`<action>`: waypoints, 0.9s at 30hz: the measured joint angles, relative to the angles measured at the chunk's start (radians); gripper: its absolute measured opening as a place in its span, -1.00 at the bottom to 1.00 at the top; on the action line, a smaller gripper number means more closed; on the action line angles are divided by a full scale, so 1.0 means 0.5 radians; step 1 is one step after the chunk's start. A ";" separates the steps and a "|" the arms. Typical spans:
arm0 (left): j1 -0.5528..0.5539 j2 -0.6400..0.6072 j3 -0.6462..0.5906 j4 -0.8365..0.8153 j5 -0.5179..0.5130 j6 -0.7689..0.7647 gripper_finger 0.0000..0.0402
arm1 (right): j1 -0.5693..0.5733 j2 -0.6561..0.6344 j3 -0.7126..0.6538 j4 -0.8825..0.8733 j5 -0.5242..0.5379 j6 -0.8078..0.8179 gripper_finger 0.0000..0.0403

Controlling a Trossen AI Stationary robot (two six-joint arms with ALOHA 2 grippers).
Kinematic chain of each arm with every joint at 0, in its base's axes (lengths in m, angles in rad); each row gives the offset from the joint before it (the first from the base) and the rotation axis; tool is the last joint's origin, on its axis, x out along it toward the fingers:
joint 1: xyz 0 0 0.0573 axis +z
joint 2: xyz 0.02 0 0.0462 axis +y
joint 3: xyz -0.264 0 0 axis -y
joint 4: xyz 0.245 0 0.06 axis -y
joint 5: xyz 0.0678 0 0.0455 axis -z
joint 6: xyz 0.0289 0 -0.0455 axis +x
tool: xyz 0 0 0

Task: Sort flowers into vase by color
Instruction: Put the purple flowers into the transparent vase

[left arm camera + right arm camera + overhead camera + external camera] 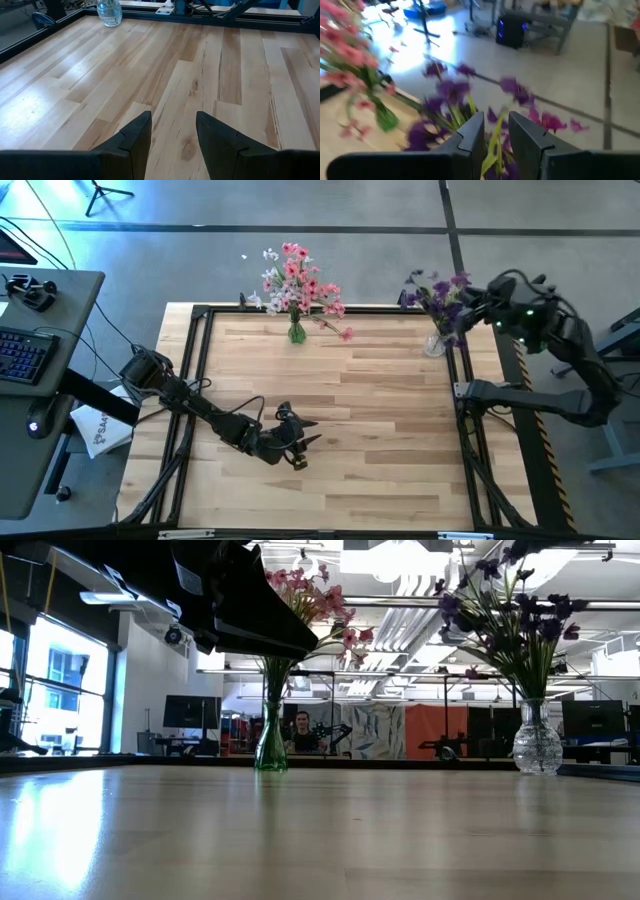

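Right fingers (471, 131) are part open and empty over the purple bunch (438, 295) in the clear vase (435, 343) at the far right table edge. Left gripper (172, 132) waits open and empty, low over bare table (380, 420) near the front. Pink and white sprigs (298, 280) sit in the green vase (296, 332); one pink sprig (338, 330) droops out of it. Looks like the purple stems are placed: next, move the right gripper away from the bunch.

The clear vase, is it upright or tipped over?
Upright: the clear vase stands on its base, purple flowers rising from it.
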 joint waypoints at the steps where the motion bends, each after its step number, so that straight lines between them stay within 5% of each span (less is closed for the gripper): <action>1: 0.000 0.000 0.000 0.000 0.000 0.000 -0.28 | 0.000 0.013 0.046 0.004 -0.018 -0.016 -0.59; 6: 0.001 0.000 0.000 0.001 0.000 0.000 -0.28 | 0.000 0.060 0.233 0.018 -0.321 -0.146 -0.59; 13: 0.001 0.000 0.000 0.001 0.000 -0.001 -0.28 | 0.020 0.065 0.132 0.014 -1.755 -0.143 -0.46; 15: 0.001 0.000 0.000 0.001 0.000 0.000 -0.28 | 0.095 0.048 -0.010 -0.008 -1.958 -0.127 -0.42; 17: 0.001 0.000 0.000 0.001 0.000 -0.001 -0.28 | 0.216 0.018 -0.213 -0.025 -1.865 -0.064 -0.41; 23: 0.001 0.000 0.000 0.000 0.000 0.000 -0.28 | 0.619 -0.099 -0.834 0.047 -0.968 0.151 -0.49; 27: 0.001 0.000 0.000 0.001 0.000 0.000 -0.28 | 0.806 -0.118 -1.243 0.479 -0.737 0.344 -0.56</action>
